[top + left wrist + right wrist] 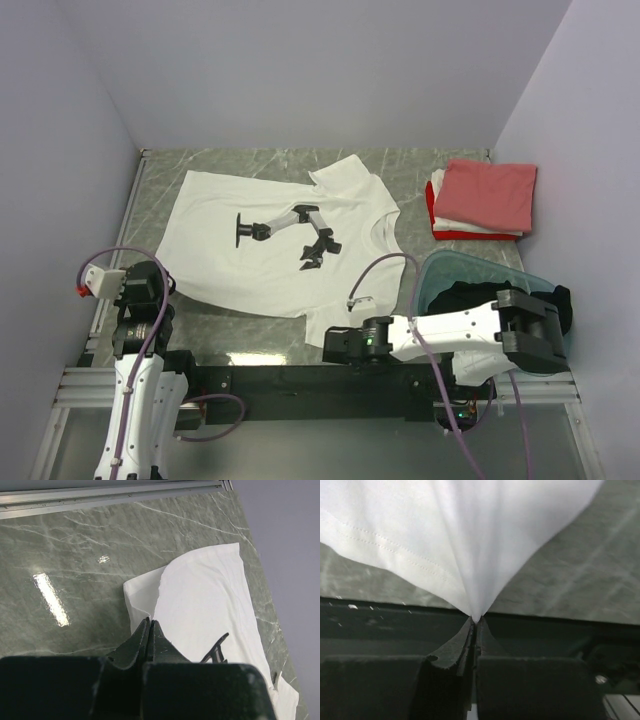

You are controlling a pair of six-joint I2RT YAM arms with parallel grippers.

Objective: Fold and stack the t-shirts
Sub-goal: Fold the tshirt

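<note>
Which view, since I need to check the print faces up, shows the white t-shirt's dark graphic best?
Top external: the whole graphic shows on the spread white t-shirt. Left wrist catches only a fragment at its lower edge; right wrist shows plain white cloth pinched in the right gripper.

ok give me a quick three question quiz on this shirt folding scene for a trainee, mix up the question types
1. True or false: the white shirt is already folded.
2. Pick one. The right gripper is: A open, B shut on the white shirt's hem, C shut on nothing.
3. Fill in: the folded pile has a ___ shirt on top.

Key: 1 false, it lies spread out on the table; 2 B; 3 pink.
</note>
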